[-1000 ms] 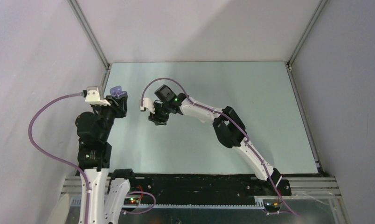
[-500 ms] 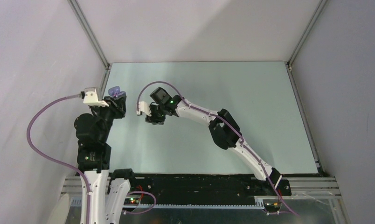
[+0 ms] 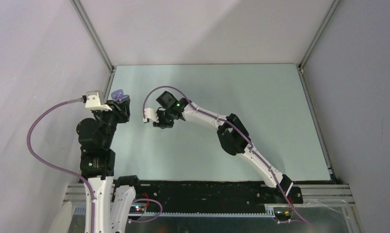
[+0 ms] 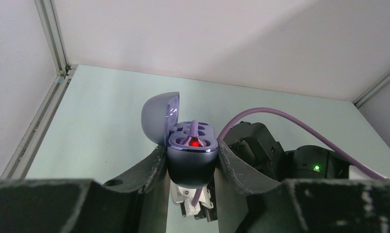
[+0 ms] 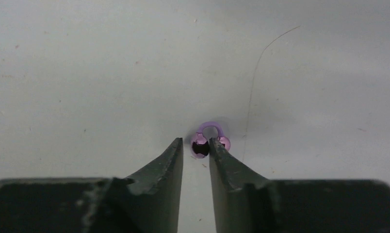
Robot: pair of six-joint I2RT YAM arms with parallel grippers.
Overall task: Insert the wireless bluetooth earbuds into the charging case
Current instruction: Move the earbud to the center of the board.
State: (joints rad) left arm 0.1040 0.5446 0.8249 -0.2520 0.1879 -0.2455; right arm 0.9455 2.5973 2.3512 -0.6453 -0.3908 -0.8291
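Two robot arms work over a pale green counter point(image 3: 261, 121), seen from above. The left gripper point(image 4: 192, 150) has its jaws clenched on the charging case point(image 4: 192, 167), a small rounded blue-grey case held upright near the counter's 9 o'clock edge. Its lid point(image 4: 159, 116) stands open, tipped back toward 10 o'clock in the left wrist view. A red light point(image 4: 195, 143) glows in the lilac tray point(image 4: 206, 138) inside. A thin lilac piece point(image 4: 195, 129) rises from the tray just above the light. It may be an earbud already seated, but we cannot tell at this size.

The right gripper point(image 5: 195, 144) points down at the counter, near the case and at about 4 o'clock from it in the overhead view. Its jaws are drawn narrow but not clamped. One earbud point(image 5: 200, 147), a glossy lilac bud joined by a small arc to a second bead point(image 5: 224, 142), lies on the counter between the fingertips point(image 5: 176, 150). It sits against the finger at 3 o'clock, and we see a sliver of counter beside the other finger.
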